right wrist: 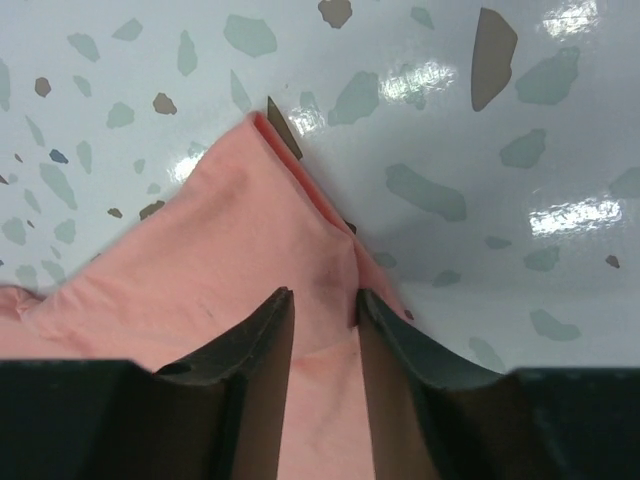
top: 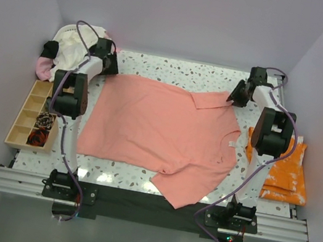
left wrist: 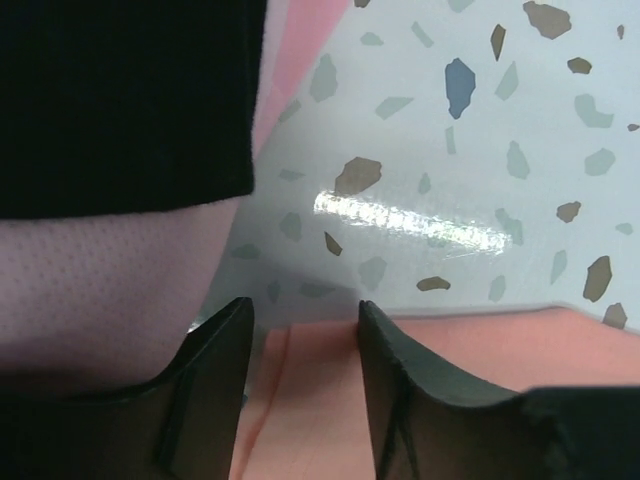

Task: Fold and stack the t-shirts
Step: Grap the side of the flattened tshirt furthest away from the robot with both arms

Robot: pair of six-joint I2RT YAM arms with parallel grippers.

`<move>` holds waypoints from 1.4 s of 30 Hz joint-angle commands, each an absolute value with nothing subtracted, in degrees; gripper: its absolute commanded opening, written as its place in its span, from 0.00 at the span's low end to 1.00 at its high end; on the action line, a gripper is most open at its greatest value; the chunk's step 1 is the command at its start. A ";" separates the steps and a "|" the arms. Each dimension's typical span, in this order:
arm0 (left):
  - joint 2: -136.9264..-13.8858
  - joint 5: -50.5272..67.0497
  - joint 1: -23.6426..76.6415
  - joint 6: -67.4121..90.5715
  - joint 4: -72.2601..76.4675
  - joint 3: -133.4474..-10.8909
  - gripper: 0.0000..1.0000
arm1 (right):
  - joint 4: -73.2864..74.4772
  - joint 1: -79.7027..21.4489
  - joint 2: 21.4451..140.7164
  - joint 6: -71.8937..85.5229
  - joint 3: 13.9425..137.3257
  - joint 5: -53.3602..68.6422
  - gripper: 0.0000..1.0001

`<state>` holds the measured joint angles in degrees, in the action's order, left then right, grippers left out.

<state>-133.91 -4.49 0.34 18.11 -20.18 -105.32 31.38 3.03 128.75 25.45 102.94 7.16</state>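
At the far left stands a shallow wooden tray with compartments, and behind it lies a loose heap of cream and pink clothes. Next comes the left gripper, low at the back left corner of a plain, soft salmon-pink t-shirt. This shirt lies spread in the middle of the white speckled table, with one sleeve reaching toward the near edge. The right gripper is at the back right corner, where a sleeve is turned over. At the far right, apart from the pink one, lies a folded orange t-shirt with white splotches.

I judge the salmon-pink t-shirt to be light and limp. It will sag and wrinkle, so it is best taken at two corners of one edge together, with the thin cloth between the pads.

The top view gives the whole layout but hides the fingers. The left wrist view shows the fingers apart with the pink edge in the gap; whether they pinch it, I cannot tell. The right wrist view shows the cloth raised like a small tent into a narrow gap, and this gripper is still closing on the shirt.
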 commanded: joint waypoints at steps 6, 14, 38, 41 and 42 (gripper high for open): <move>-136.32 -4.39 -2.02 17.14 -20.74 -107.31 0.03 | 27.86 3.25 127.53 24.87 102.57 9.76 0.08; -134.65 -4.83 -2.11 16.35 -20.92 -107.93 0.00 | 24.53 3.16 123.93 25.05 98.27 11.25 0.00; -128.67 6.67 -3.16 15.91 -17.84 -101.87 0.59 | 23.29 3.16 118.48 25.05 94.75 13.36 0.00; -128.50 8.51 -3.25 15.73 -17.40 -101.08 0.45 | 23.29 3.25 118.65 25.05 94.75 13.45 0.00; -128.41 8.96 -3.25 15.65 -17.32 -100.73 0.34 | 23.29 3.25 118.74 25.14 94.75 13.45 0.00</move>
<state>-131.59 6.02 -1.96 16.05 -19.27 -102.04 24.36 3.03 120.57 25.32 95.11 12.19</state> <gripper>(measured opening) 0.497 0.014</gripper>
